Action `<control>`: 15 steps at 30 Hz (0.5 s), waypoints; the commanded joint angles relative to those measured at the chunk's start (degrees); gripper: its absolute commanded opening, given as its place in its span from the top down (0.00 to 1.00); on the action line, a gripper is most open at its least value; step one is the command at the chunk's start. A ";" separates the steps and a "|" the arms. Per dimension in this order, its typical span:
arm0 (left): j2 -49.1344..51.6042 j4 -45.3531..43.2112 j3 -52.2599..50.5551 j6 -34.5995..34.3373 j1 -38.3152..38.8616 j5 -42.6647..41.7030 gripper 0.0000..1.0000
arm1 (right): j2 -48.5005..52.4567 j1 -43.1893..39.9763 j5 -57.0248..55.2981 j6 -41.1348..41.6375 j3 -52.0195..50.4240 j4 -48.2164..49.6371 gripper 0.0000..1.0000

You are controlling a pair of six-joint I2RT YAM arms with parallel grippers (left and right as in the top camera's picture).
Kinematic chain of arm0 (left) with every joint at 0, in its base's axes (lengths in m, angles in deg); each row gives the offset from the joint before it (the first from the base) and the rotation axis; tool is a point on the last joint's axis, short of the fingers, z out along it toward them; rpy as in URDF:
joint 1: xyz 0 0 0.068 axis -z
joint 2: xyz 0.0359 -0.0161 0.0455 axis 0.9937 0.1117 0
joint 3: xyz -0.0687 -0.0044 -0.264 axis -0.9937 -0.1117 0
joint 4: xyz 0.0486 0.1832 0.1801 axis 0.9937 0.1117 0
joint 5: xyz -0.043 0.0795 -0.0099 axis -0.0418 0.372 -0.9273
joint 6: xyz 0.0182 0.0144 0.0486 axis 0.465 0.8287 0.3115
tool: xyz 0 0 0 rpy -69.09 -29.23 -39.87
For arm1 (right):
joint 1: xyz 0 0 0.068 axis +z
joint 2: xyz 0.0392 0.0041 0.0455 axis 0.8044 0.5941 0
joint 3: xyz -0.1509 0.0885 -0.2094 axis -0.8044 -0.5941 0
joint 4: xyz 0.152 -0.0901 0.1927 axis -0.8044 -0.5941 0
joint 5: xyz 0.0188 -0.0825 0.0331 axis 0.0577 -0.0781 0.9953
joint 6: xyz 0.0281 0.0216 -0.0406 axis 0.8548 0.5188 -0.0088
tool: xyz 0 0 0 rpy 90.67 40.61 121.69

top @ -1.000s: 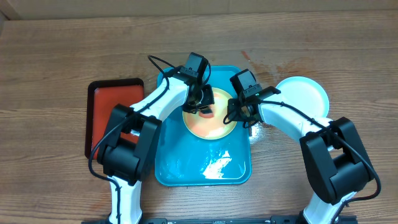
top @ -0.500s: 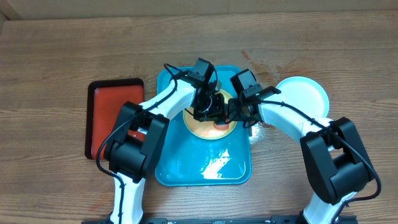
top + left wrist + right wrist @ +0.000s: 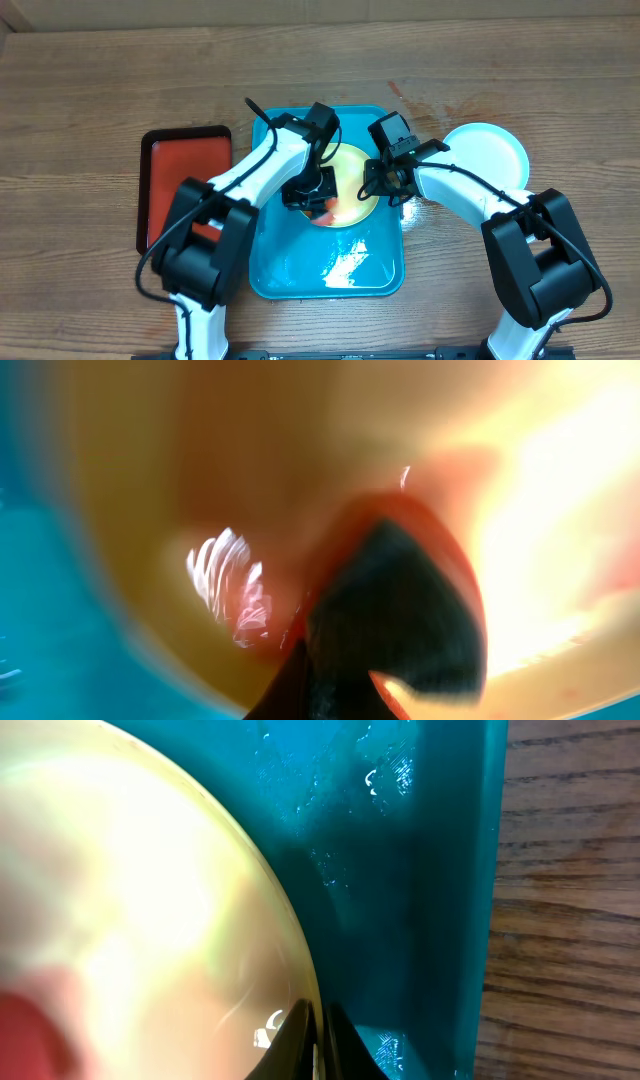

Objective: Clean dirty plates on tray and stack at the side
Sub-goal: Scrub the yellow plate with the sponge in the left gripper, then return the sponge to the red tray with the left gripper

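right gripper (image 3: 379, 188) pinches the pale yellow round plastic plate (image 3: 352, 168) steady so left gripper (image 3: 312, 196), clamped on a reddish sponge (image 3: 324, 208), can scrub.

Left hand (image 3: 314, 193) closed, right hand (image 3: 377, 184) closed

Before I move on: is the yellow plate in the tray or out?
In. Overhead, the plate lies inside the rim of the tray; the right gripper pinches its edge.
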State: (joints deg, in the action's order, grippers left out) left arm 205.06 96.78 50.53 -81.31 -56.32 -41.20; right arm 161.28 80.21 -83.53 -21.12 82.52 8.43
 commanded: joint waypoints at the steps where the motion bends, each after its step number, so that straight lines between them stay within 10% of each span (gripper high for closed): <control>1: -5.40 1.07 -0.46 -1.55 -0.44 9.62 0.96 | 2.01 0.22 -2.67 -1.51 -0.79 -0.76 0.96; 15: -30.51 16.72 -0.46 0.39 -15.45 23.15 0.96 | 2.01 0.22 -2.62 -4.68 -0.79 -1.86 0.96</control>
State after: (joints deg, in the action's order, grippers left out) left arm 177.57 112.58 50.27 -81.92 -66.85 -25.37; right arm 161.28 80.23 -83.53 -23.30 82.70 7.78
